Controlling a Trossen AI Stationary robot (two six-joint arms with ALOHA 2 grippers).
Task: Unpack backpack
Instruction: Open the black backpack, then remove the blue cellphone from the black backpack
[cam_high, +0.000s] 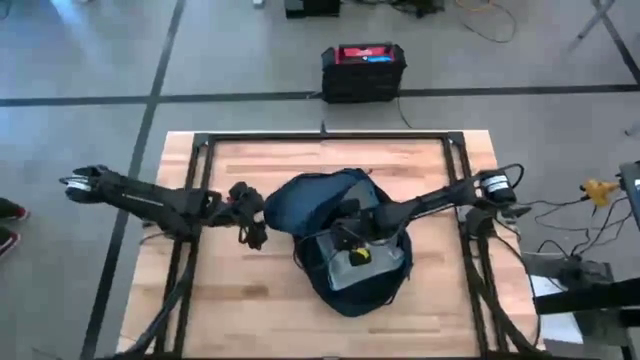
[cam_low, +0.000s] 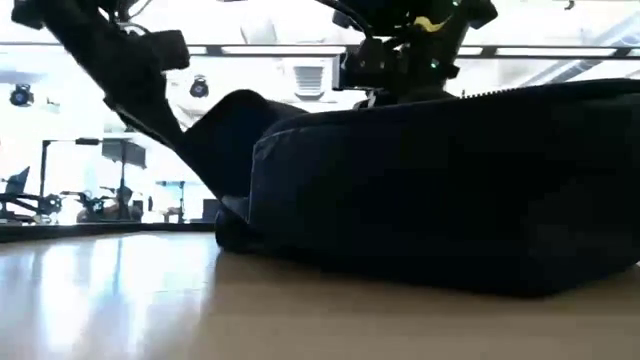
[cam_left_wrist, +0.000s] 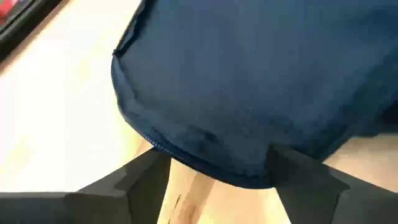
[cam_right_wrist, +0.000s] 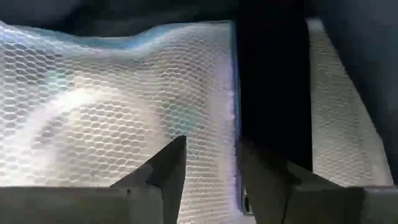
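The backpack (cam_high: 335, 235) lies unzipped mid-desk (cam_high: 250, 310). The left claw (cam_left_wrist: 217, 180), fingers spread wide, sits beside its left rim, apparently releasing the flap. The right claw (cam_right_wrist: 208, 177), partly open and empty, reaches inside over the mesh lining (cam_right_wrist: 106, 106), likely searching for contents.

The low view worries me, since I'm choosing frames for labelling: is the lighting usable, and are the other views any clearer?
Low view: bright windows behind leave the backpack a near-black silhouette, with glare on the table. Left wrist view: the navy fabric is soft and blurred. Right wrist view: the pale mesh lining is sharp, beside a deep shadowed gap. High view: evenly lit.
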